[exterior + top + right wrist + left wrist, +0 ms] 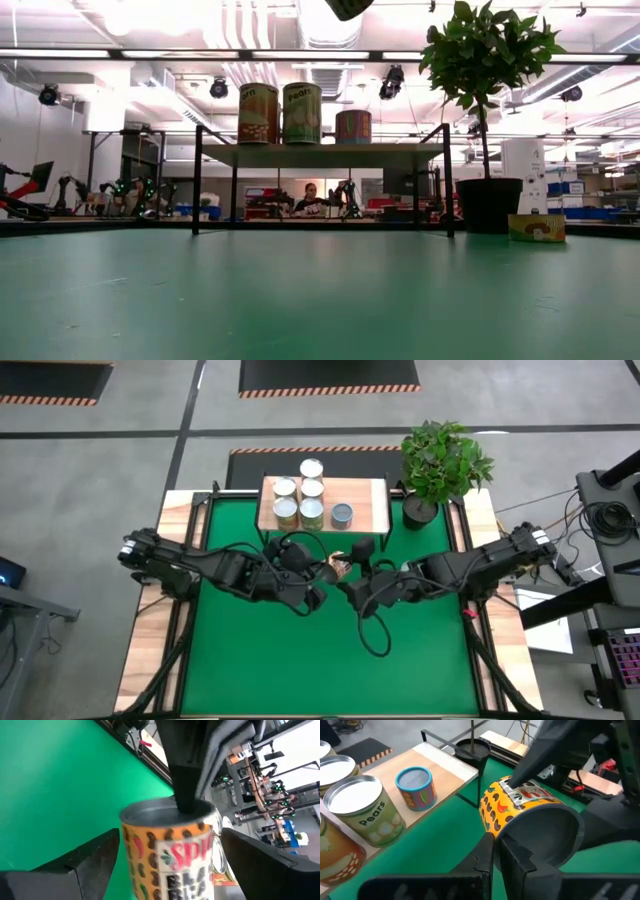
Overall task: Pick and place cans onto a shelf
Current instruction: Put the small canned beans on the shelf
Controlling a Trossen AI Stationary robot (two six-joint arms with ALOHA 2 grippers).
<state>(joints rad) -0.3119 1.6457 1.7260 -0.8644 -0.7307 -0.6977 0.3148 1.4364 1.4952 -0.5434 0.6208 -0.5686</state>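
L gripper [322,572] is pinching the rim of an orange bean can [520,805], holding it mid-table, at 6 o'clock from the shelf [372,505]. R gripper [167,857] is standing wide open around that can, fingers [95,860] apart from it. Six cans [300,495] are sitting on the shelf.

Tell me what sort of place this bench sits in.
Most likely a robotics lab or workshop. Behind the green table the low view shows other robot arms on benches, a person seated at a workstation, and exposed ducts with strip lights overhead.
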